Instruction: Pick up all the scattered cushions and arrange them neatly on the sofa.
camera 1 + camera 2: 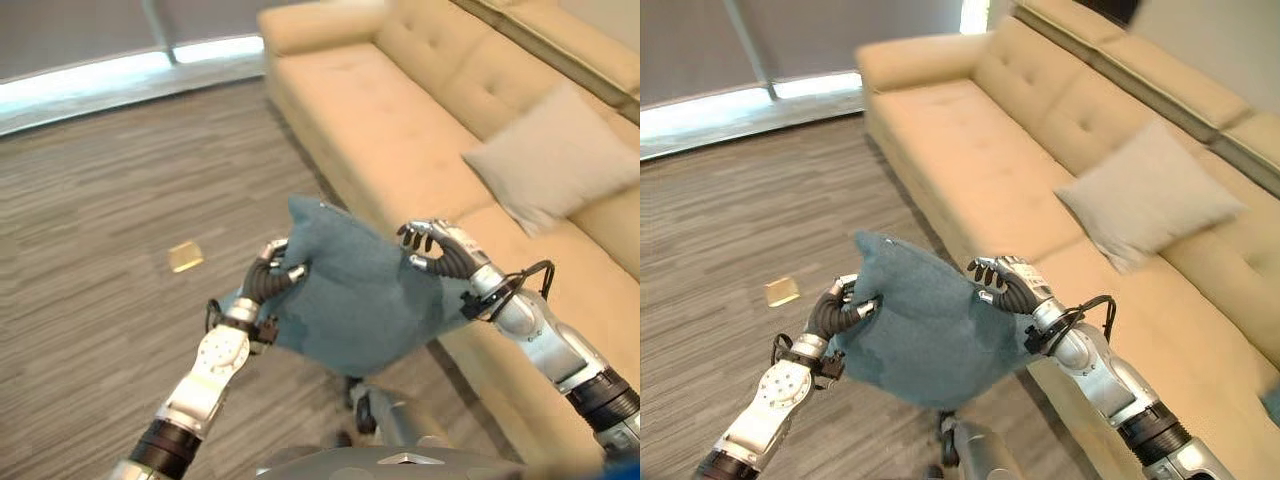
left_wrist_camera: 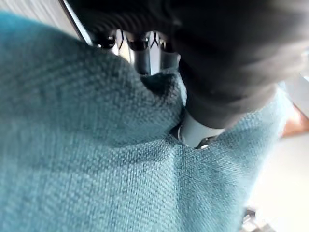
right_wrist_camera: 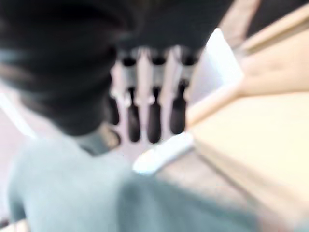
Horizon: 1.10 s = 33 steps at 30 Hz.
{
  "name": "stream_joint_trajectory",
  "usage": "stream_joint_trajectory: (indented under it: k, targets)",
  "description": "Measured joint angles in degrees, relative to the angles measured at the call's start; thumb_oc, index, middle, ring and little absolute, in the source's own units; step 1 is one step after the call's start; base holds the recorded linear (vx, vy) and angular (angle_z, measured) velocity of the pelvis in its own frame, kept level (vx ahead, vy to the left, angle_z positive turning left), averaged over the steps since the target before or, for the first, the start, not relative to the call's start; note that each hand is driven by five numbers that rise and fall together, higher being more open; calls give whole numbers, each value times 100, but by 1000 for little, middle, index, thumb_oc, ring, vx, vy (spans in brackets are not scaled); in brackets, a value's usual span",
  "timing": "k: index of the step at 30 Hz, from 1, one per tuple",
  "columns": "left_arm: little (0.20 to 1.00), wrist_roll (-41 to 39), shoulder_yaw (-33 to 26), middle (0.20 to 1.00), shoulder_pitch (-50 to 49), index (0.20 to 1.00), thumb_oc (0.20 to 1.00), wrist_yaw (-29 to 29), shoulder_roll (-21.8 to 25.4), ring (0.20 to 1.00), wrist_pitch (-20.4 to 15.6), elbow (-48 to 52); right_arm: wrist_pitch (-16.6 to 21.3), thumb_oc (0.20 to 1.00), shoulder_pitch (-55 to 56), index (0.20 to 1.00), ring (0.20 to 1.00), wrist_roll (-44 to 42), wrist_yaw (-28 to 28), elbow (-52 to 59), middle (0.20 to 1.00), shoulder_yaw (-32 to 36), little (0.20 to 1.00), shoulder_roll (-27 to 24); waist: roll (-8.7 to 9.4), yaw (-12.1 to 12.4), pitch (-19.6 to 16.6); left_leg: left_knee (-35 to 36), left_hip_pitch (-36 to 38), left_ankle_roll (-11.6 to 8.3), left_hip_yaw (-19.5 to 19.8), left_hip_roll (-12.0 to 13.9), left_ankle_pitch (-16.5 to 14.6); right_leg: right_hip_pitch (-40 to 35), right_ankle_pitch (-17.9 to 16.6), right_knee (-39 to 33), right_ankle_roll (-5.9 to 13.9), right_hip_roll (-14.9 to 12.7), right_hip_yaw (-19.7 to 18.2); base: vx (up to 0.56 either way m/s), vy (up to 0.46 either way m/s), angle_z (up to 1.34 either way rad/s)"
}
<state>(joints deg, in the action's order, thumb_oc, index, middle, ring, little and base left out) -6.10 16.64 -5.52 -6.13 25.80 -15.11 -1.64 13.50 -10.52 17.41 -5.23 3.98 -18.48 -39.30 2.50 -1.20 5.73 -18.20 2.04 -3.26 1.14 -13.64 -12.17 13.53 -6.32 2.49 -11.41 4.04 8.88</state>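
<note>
The robot holds a teal cushion up in the air, in front of its body, just beside the front edge of the beige sofa. The left hand is at 9 o'clock on the cushion, with its fingers curled into the cloth. The right hand is at 3 o'clock, thumb at the cushion's edge and fingers bent above it.

To do this step well, I think both hands should hold tight and lift together toward 1 o'clock, so no corner drags on the seat.

Farther, at 2 o'clock, a grey cushion leans on the backrest. The teal one should sit near it, standing up.

A small tan scrap lies on the floor at 10 o'clock.
</note>
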Motion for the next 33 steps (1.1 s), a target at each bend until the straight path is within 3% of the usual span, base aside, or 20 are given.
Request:
stream_joint_trajectory:
  k: [2,4,6,7,8,9,11,12,13,15,16,17,19,23,24,27,28,29,30,33]
  targets:
    - [200,74,12,200,-161,200,200,87,201,200,40,15,-7,200,39,200,200,-100,2,8,200,56,200,-71,89,93,-4,-1340,-517,-306,-276,495,-270,-329,301,-7,-62,2,-16,174,-109,36]
    - [200,75,-52,200,-203,200,200,99,302,200,118,17,31,200,92,200,200,-147,2,40,200,277,200,-176,234,129,21,-2812,-1508,-327,-461,1185,-255,-567,577,37,-80,-19,31,248,-58,14]
    - [200,73,-130,200,-217,200,200,102,376,200,172,14,30,200,228,200,200,-157,1,122,200,473,200,-180,443,121,83,-2467,-1964,-151,-593,1519,-286,-768,696,-25,16,-164,47,272,10,10]
    - [200,73,-218,200,-227,200,200,116,424,200,241,2,35,200,346,200,200,-158,3,146,200,604,200,-178,562,26,109,-803,-2112,-68,-653,1755,-116,-999,757,-126,299,-300,128,223,37,6]
    - [200,71,-230,200,-230,200,200,96,428,200,255,2,28,200,380,200,200,-157,4,139,200,653,200,-169,556,13,114,-310,-2142,-68,-631,1810,188,-1041,846,-45,403,-329,131,288,53,-3]
    - [200,71,-232,200,-240,200,200,95,439,200,259,-9,29,200,401,200,200,-158,1,131,200,655,200,-164,507,56,90,-64,-2217,-70,-590,1823,382,-1160,945,-40,445,-347,99,281,42,-8]
    - [200,66,-287,200,-154,200,200,85,407,200,245,-24,1,200,395,200,200,-160,-6,116,200,636,200,-158,477,119,45,1362,-2212,-271,-172,1717,900,-1324,1123,-207,543,-373,-86,367,129,-35]
    - [200,66,-303,200,-80,200,200,83,384,200,251,-26,-5,200,286,200,200,-157,8,67,200,608,200,-161,416,295,67,1778,-2193,-141,141,1662,1136,-1449,1191,-199,800,-377,-306,343,150,-88]
    - [200,66,-300,200,-156,200,200,82,386,200,253,-25,-5,200,233,200,200,-153,36,62,200,593,200,-164,335,392,54,1903,-1979,-102,255,1691,1123,-1573,1316,-114,946,-369,-435,397,220,-88]
    - [200,62,-297,200,-371,200,200,80,444,200,264,-3,3,200,257,200,200,-154,37,165,200,592,200,-161,332,392,21,1857,-1637,8,41,1646,2067,-1703,1694,275,1354,-558,-596,274,197,-71]
    - [200,61,-278,200,-450,200,200,91,548,200,284,-2,22,200,252,200,200,-154,37,194,200,540,200,-94,516,381,-79,1748,-1566,253,-231,1402,2037,-1587,1994,738,1505,-898,-671,274,202,-67]
    - [200,61,-273,200,-434,200,200,91,642,200,310,-3,35,200,231,200,200,-153,37,212,200,509,200,-95,640,357,-125,1763,-1457,391,-320,1284,1948,-1511,2004,1053,1582,-1033,-668,330,259,-58]
    - [200,60,-254,200,-365,200,200,95,631,200,342,-2,36,200,224,200,200,-150,42,244,200,471,200,-19,623,254,-100,1826,-1137,680,-511,1158,1910,-1012,2022,2385,1914,-1294,-636,155,151,-37]
    - [200,59,-276,200,-137,200,200,70,657,200,335,0,43,200,43,200,200,-139,43,194,200,349,200,124,614,299,-19,1730,-821,938,-796,1113,1602,-365,1799,3597,2073,-1515,-557,159,84,-31]
    - [200,61,-256,200,13,200,200,75,617,200,339,3,44,200,0,200,200,-138,44,173,200,335,200,140,535,280,52,1726,-643,1029,-773,1124,1444,-213,1808,3630,2077,-1459,-448,311,53,-38]
    - [200,59,-351,200,58,200,200,59,495,200,329,4,51,200,-112,200,200,-138,48,172,200,295,200,152,439,189,121,1895,-431,1009,-749,1110,1273,83,1886,2995,2068,-1134,-446,299,-17,-14]
    - [200,58,-359,200,105,200,200,44,469,200,329,1,50,451,-163,451,451,-148,47,166,451,251,451,149,451,158,116,1966,-416,991,-751,1098,1260,318,1860,2528,2040,-987,-435,214,-44,-8]
    - [200,58,-355,200,158,200,200,30,462,200,329,0,50,542,-228,542,542,-147,51,157,542,190,542,143,461,129,128,2008,-420,979,-762,1079,1245,505,1751,2113,1977,-893,-344,183,-46,-1]
    - [200,57,-343,200,210,200,200,22,448,200,330,-4,61,1000,-289,1000,1000,-146,65,118,1000,149,1000,145,505,66,116,2035,-419,919,-811,1035,1276,599,1503,1514,2006,-865,-167,182,-36,12]
    - [200,51,-333,200,165,200,200,-13,384,200,330,-7,44,1000,-250,1000,1000,-145,69,-197,1000,145,1000,150,569,-3,93,2113,-140,910,-767,747,1125,479,865,374,1874,-879,-8,287,-64,23]
